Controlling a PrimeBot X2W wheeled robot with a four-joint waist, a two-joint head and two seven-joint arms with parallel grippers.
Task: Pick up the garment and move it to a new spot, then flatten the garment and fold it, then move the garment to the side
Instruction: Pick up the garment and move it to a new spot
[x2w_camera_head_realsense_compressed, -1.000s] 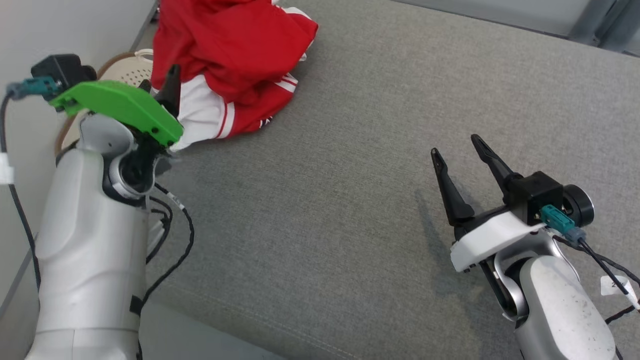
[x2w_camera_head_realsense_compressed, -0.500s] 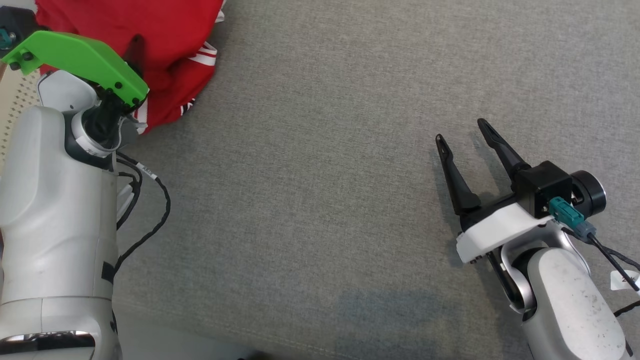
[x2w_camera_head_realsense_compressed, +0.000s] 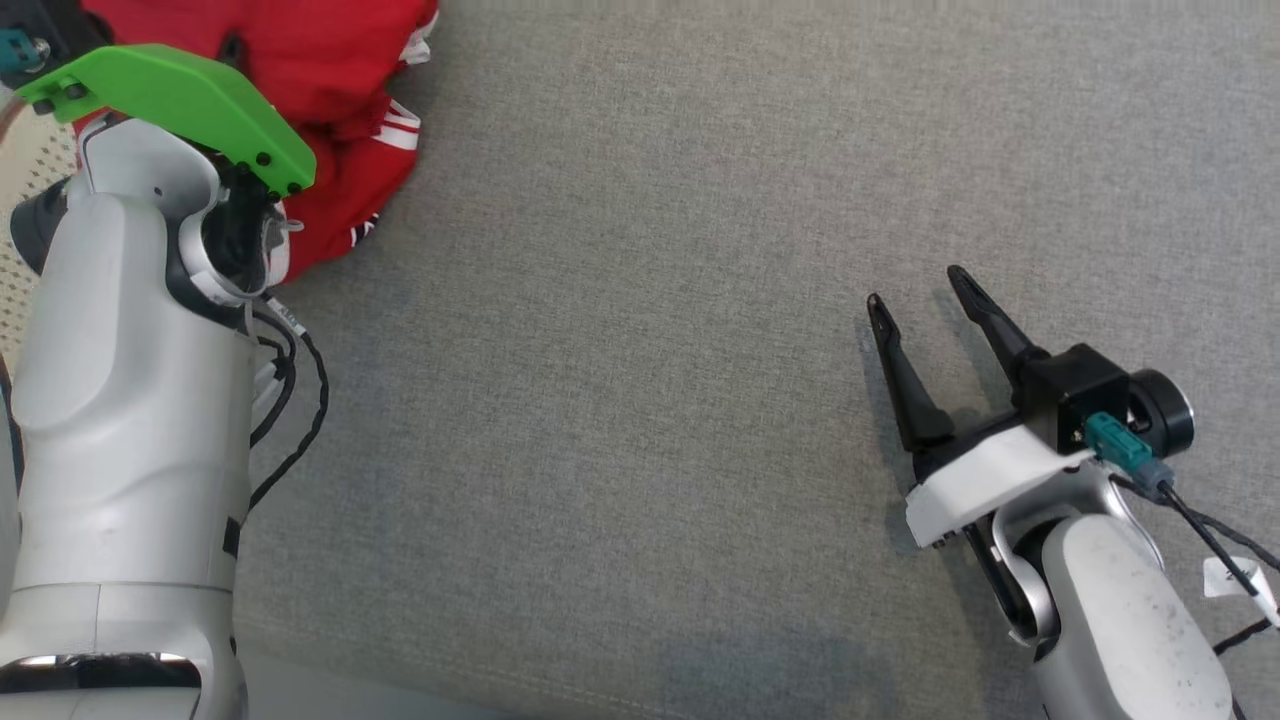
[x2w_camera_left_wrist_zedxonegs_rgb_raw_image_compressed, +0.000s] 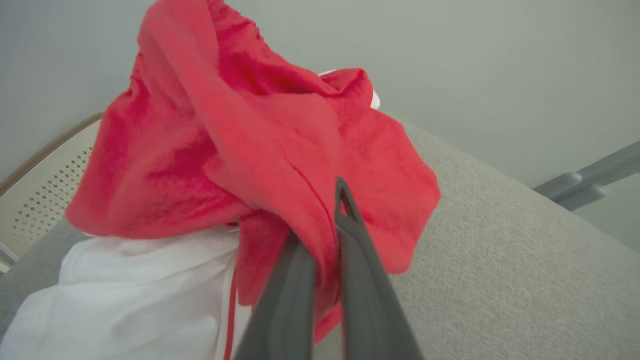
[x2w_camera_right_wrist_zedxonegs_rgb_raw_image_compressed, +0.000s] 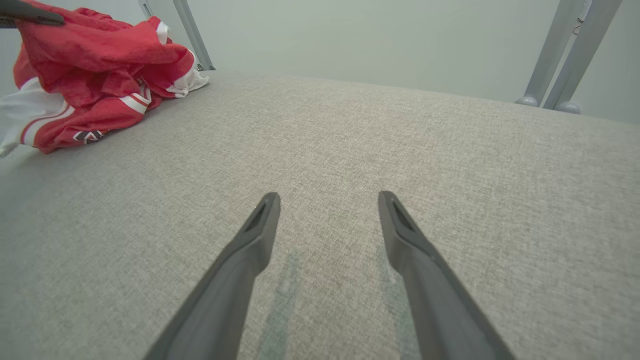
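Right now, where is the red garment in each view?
Head view: garment top left, partly behind the green cover.
Left wrist view: centre and left, pinched between the left fingers.
Right wrist view: top left corner.
Shared landmark: the grey fabric surface under it.

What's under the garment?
The grey pad shows along the garment's edge, and a perforated basket peeks out beside it. Whatever lies beneath the heap itself is covered.

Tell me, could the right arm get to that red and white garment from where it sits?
Probably, with a long stretch. Only bare grey upholstery lies between the open right tool and the red and white garment, which the left tool pinches.
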